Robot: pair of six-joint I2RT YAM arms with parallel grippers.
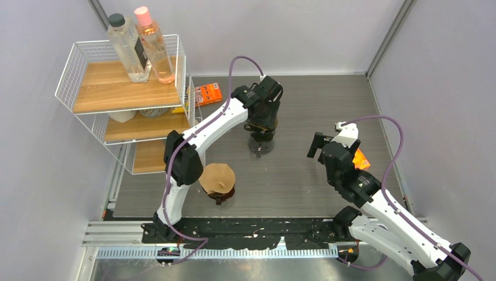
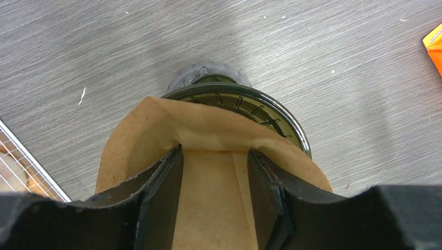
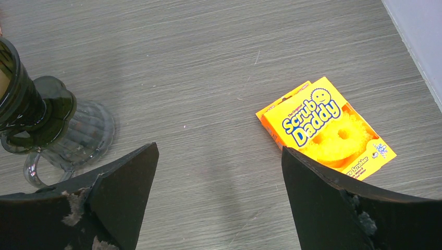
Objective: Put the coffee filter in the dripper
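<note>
The left pincer (image 2: 215, 200) has its 2 fingers a little apart, and the brown paper filter (image 2: 151, 130) sits between them and just past their tips, lying over the near rim of the dark green dripper (image 2: 276, 117) right in front. The right pincer (image 3: 219, 203) is wide apart over the grey table (image 3: 208, 52), and a bit ahead to its right lies an orange sponge pack (image 3: 326, 127), not touching it.
</note>
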